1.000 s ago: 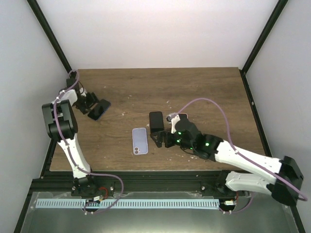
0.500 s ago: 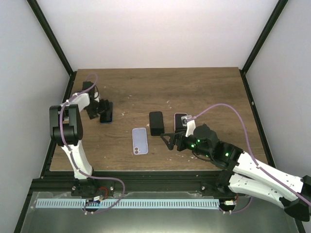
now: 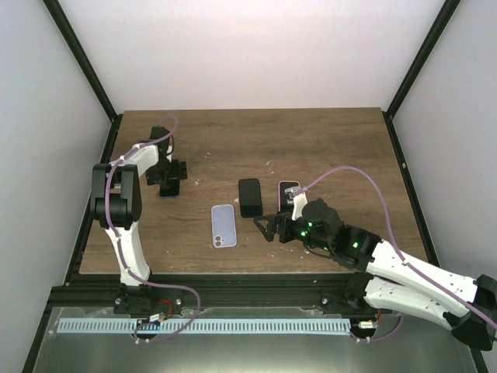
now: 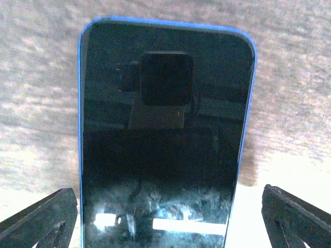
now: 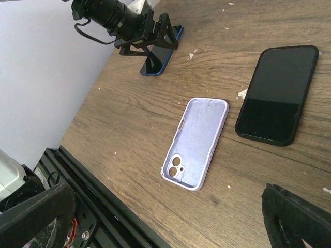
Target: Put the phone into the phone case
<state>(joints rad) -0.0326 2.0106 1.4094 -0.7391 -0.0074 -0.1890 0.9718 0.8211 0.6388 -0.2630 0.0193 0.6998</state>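
Phone case (image 3: 224, 225), pale lavender, lies open side up near the front middle of the wooden table (image 3: 326, 140) in the top view, with a black phone (image 3: 249, 196) just beyond it to the right and a pink-edged phone (image 3: 289, 189) further right. The right gripper (image 3: 266, 228) is held well up beside the case, jaws apart and holding nothing. At the far left the left gripper (image 3: 171, 179) is down over a blue phone (image 3: 169, 193). The left wrist view shows that blue phone (image 4: 165, 155) flat on the wood, screen up and dark, with the fingers (image 4: 44, 219) spread wide on either side of its near end, a gap at each edge, gripping nothing. The right wrist view shows the case (image 5: 195, 143) with its camera cutout toward the near edge, the black phone (image 5: 276, 94) apart from it to the right, and the left gripper (image 5: 155, 36) straddling the blue phone (image 5: 160, 57) far off. The right fingers (image 5: 297, 219) sit at the frame's lower corners, wide open and empty.
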